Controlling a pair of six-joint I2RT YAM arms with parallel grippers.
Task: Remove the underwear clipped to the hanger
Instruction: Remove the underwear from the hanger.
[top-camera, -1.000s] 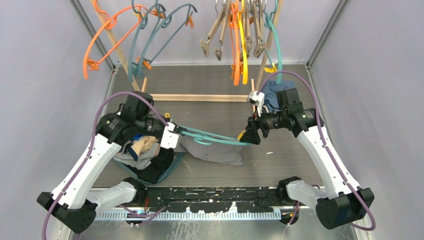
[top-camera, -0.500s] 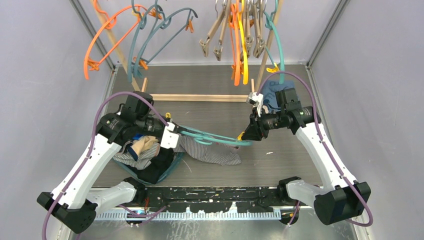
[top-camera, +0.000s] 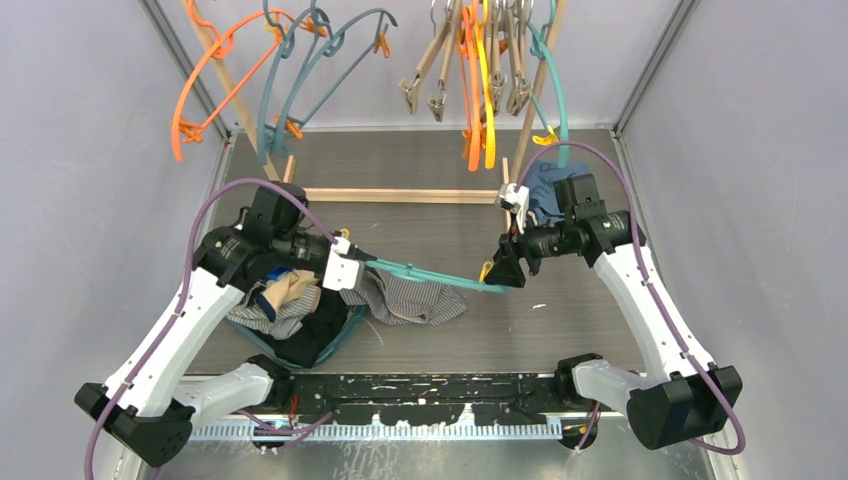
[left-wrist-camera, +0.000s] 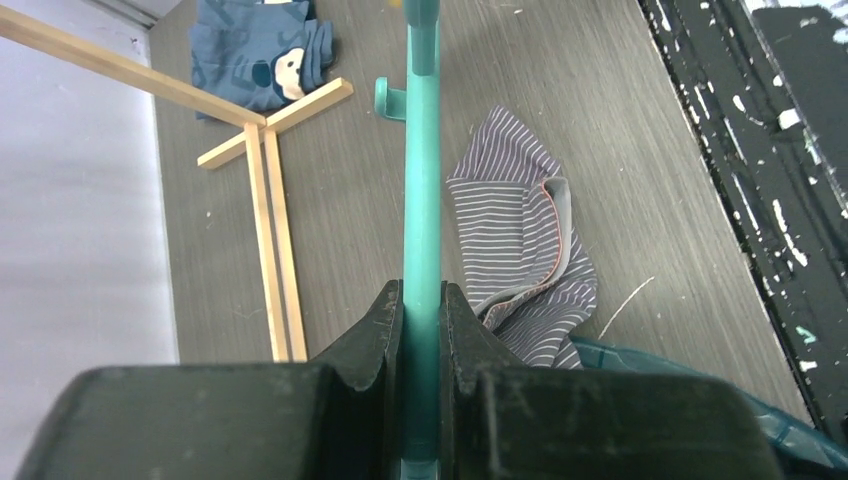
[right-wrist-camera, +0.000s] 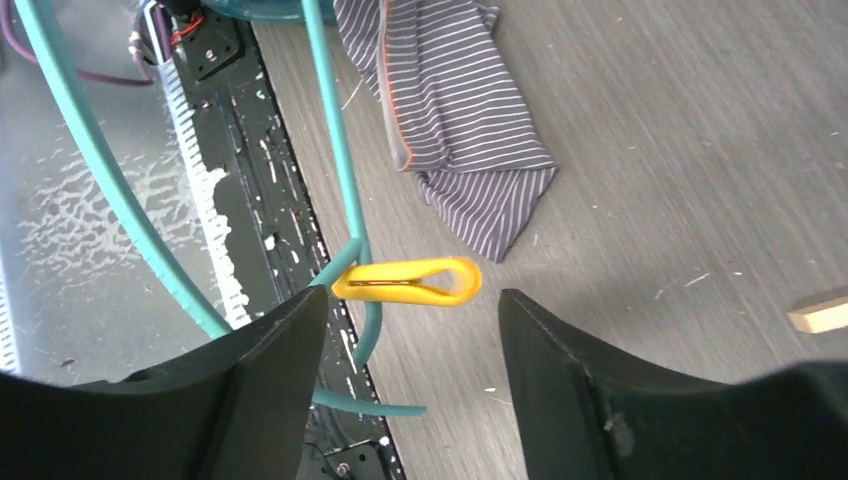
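L end effector (left-wrist-camera: 421, 300) clenched on teal plastic hanger (left-wrist-camera: 421, 180). R end effector (right-wrist-camera: 405, 308) released, straddling yellow clip (right-wrist-camera: 410, 281). Left of clip, navy pinstriped underwear (right-wrist-camera: 450, 100) slumped on surface (right-wrist-camera: 680, 150); far-end attachment unclear. Risk: if another clip bites, pulling hanger away drags fabric, twists hanger in grip.

Smooth teal plastic hanger (left-wrist-camera: 421, 200); glossy yellow plastic clip (right-wrist-camera: 455, 280); soft striped cloth underwear (right-wrist-camera: 450, 100); matt, grained grey table (right-wrist-camera: 680, 150).

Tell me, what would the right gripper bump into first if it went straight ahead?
Most likely the yellow plastic clip on the thin teal hanger: it sits just ahead, between the open fingers of the right gripper. Depth is hard to judge.
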